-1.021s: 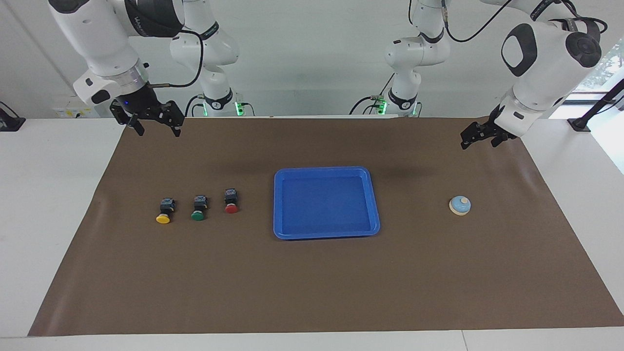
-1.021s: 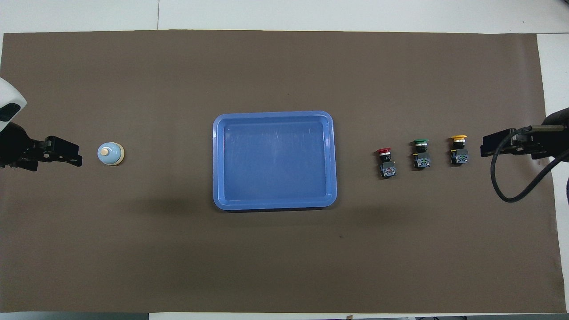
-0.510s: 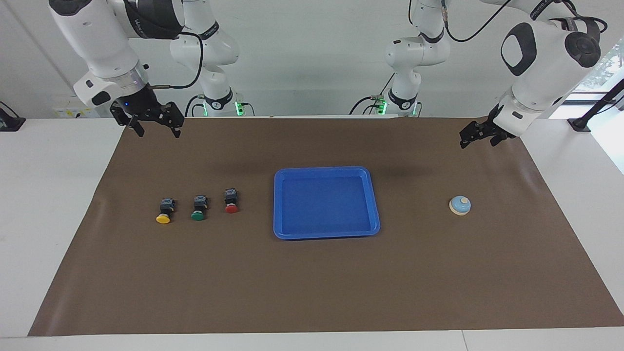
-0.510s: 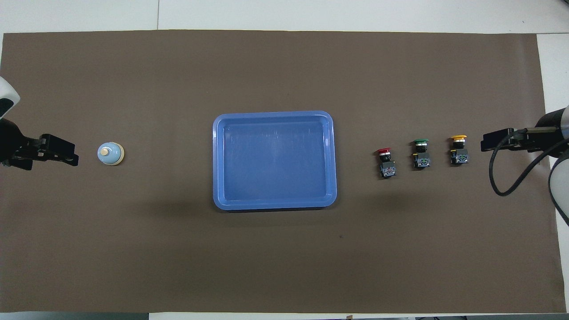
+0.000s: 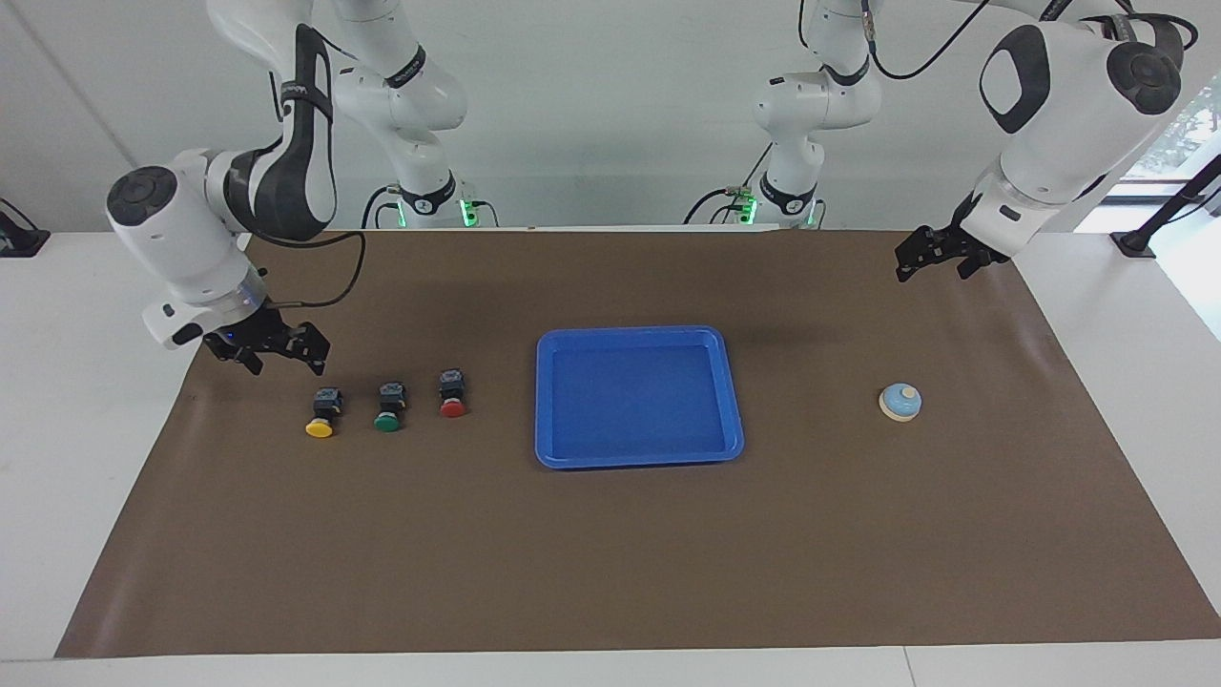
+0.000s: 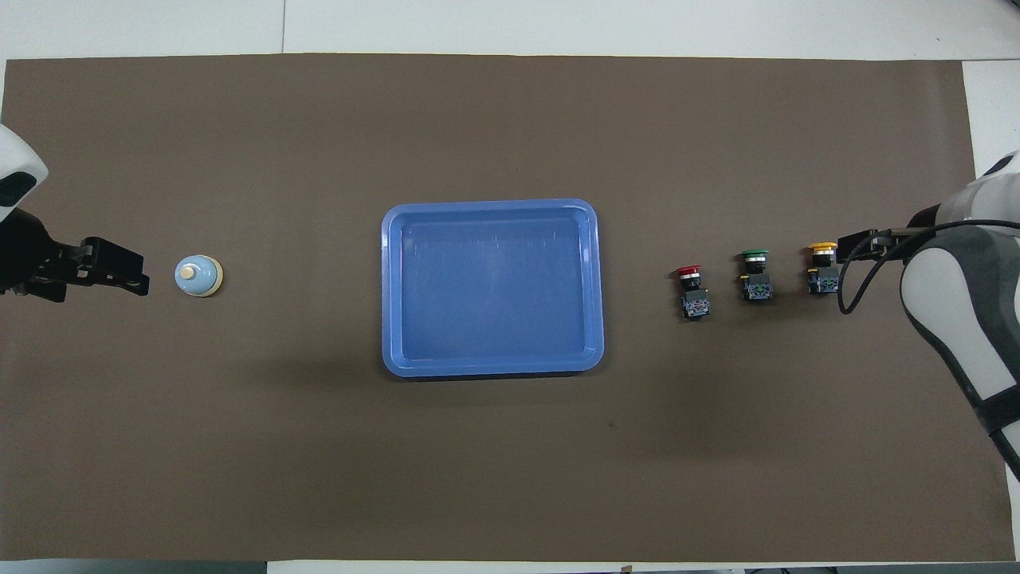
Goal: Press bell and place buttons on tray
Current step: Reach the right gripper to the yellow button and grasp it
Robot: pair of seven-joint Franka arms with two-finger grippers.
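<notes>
The right gripper (image 5: pixel 277 355) hangs low over the brown mat (image 5: pixel 610 553) at the right arm's end of the table, its fingers spread apart and holding nothing, just beside the yellow button (image 5: pixel 322 416), which in the facing view sits at about four o'clock from it. Beside the yellow one, toward the tray, stand the green button (image 5: pixel 388 410) and the red button (image 5: pixel 451 396), all three in a row on the mat, caps pointing away from the robots. The blue tray (image 5: pixel 734 401) lies in the middle of the mat, at three o'clock from the row. The bell (image 5: pixel 900 402) sits at three o'clock from the tray, well apart from it. The left gripper (image 5: pixel 930 260), fingers also apart and empty, hangs over the mat at about one o'clock from the bell.
</notes>
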